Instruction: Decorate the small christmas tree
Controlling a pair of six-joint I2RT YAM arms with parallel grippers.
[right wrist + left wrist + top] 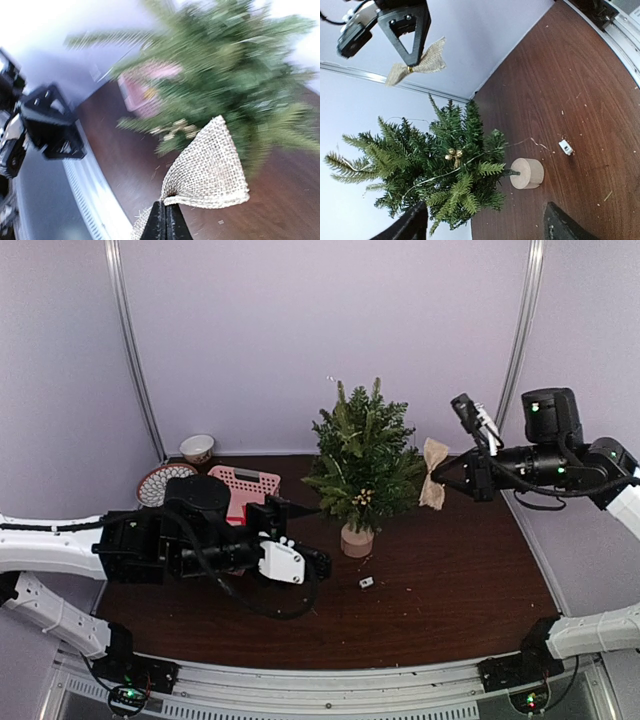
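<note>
The small christmas tree (362, 455) stands mid-table on a pale wooden stump (356, 540), with a gold bell ornament (454, 155) hanging in its lower branches. My left gripper (308, 535) is open just left of the stump, level with the lowest branches; in the left wrist view its fingers (410, 225) flank the tree (435, 165) and nothing lies between them. Right of the tree, my right gripper (455, 475) is shut on the knot of a burlap bow (434, 473), held in the air. The bow (210, 172) fans out above the pinched fingertips (161, 225).
A pink basket (243, 487), a patterned plate (160, 480) and a small bowl (197, 448) sit at the back left. A small white piece (366, 583) lies on the dark wooden table in front of the stump. Purple walls close in behind.
</note>
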